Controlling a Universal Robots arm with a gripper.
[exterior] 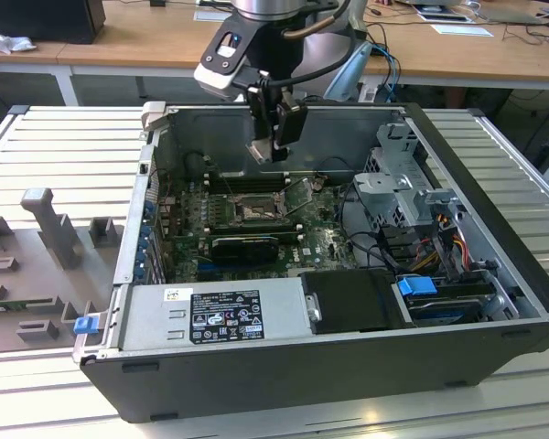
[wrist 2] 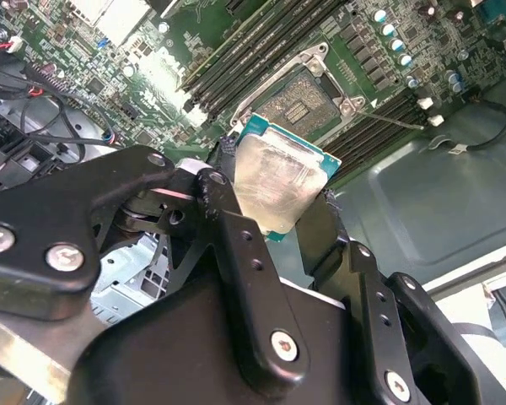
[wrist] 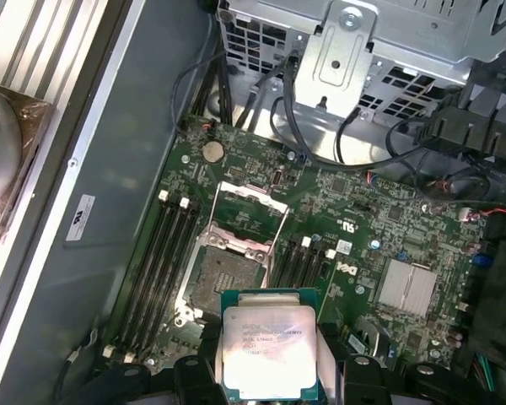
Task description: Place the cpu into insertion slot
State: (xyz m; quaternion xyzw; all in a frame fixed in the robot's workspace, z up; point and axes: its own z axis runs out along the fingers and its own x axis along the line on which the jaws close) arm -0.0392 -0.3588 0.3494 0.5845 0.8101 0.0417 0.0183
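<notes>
A: Where is the cpu (wrist: 270,350)?
B: Grasped in the hand (wrist 2: 272,201), metal top showing, held above the open insertion slot (wrist: 228,283) and apart from it, inside the computer case (exterior: 348,375).

cpu (wrist 2: 274,181): pale silver-grey metal lid, dull smeared sheen; green board rim around it.
insertion slot (wrist: 228,283): shiny bare metal frame, dark matt centre.
gripper (wrist 2: 274,202): matt black links, plastic or coated metal, cannot tell which; bright steel screw heads.
motherboard (wrist: 354,211): green board, semi-gloss lacquer.
memory slots (wrist: 164,261): black plastic, white plastic end clips.
case (exterior: 348,366): matt black outer panel; dull grey sheet metal inside.
power supply (exterior: 146,315): grey sheet metal, smooth; black label with a slight gloss.
drive cage (wrist: 354,51): perforated bare sheet metal, satin.
blue latch (exterior: 418,285): smooth blue plastic.
table (exterior: 64,146): ribbed pale metal, satin.
</notes>
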